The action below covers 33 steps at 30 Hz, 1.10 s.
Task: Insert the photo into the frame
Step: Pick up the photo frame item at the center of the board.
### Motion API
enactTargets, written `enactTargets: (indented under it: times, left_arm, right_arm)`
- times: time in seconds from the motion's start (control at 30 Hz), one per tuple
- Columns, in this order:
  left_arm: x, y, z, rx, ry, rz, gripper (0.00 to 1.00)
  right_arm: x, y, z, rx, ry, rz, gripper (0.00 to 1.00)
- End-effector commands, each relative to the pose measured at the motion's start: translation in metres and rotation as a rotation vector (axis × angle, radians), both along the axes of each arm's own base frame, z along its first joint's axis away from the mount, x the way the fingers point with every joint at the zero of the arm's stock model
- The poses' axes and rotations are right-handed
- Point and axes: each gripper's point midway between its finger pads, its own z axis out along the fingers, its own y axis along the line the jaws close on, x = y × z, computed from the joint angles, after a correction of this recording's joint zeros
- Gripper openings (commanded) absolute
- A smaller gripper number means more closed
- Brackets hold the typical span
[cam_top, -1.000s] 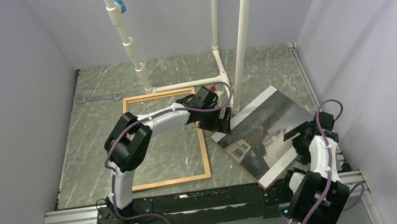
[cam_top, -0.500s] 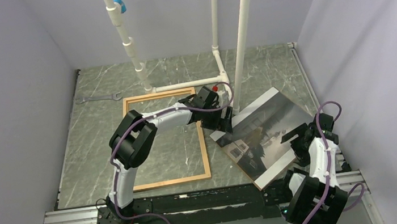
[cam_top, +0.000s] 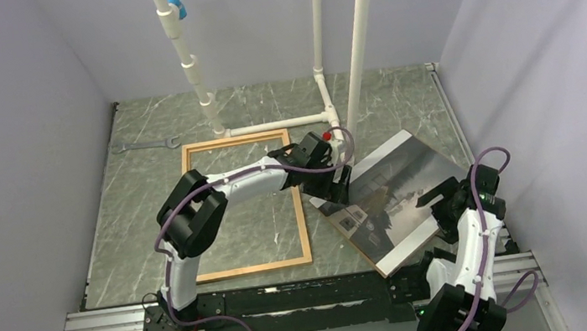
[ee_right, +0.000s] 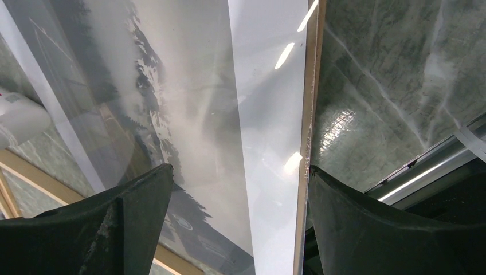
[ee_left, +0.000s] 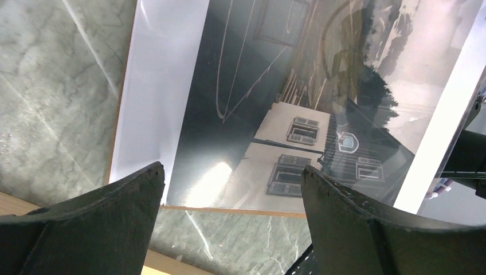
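Photo point(cam_top: 395, 195) lies face-up (long axis diagonal) beside frame point(cam_top: 228, 142).

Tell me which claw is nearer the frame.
Left. The left claw hangs over the photo beside the frame; the right claw is across the photo, farther away.
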Motion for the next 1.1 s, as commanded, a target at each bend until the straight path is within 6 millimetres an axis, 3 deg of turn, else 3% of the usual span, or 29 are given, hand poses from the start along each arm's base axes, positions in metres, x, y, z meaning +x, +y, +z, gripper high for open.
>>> enactTargets:
  times: [0.0, 0.2, 0.33, 0.73, 1.07]
  left_arm:
    - [-0.001, 0.004, 0.011, 0.004, -0.027, -0.002, 0.91]
    - [-0.008, 0.004, 0.003, 0.008, -0.007, -0.016, 0.91]
    - [-0.021, -0.003, 0.013, -0.014, -0.047, -0.086, 0.92]
    - [-0.107, -0.036, 0.086, -0.19, -0.408, -0.352, 0.99]
    - [-0.164, -0.055, 0.095, -0.227, -0.652, -0.403, 0.99]
  right_arm:
    - [0.019, 0.006, 0.024, 0.021, -0.109, 0.043, 0.87]
    - [0.022, 0.012, 0.025, 0.05, -0.129, 0.075, 0.87]
    - [0.031, 0.018, 0.037, 0.062, -0.196, 0.132, 0.87]
    - [0.043, 0.023, 0.058, 0.079, -0.276, 0.164, 0.87]
    - [0.047, 0.03, 0.067, 0.125, -0.303, 0.182, 0.87]
